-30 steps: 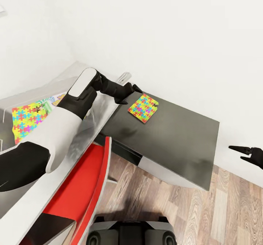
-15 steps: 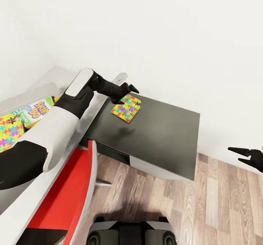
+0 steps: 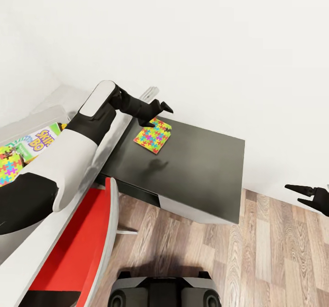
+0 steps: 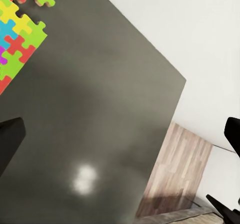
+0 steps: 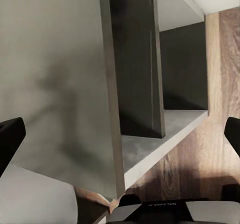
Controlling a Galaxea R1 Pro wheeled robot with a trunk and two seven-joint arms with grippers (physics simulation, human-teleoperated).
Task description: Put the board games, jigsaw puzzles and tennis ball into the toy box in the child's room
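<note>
Left end effector (image 3: 155, 113), fingers spread wide w/ nothing held, hovers just above the puzzle (image 3: 152, 135) on the dark desk (image 3: 201, 169). Over 1 s the head cam swung, sliding puzzle beneath it: grab looks imminent. SKIP BO box (image 3: 39, 141) sits behind. Right end effector (image 3: 304, 195) open, well apart.

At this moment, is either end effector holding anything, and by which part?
Nothing is held. The left end effector is open above the far edge of the jigsaw puzzle on the dark table. The right end effector is open over the floor.
</note>
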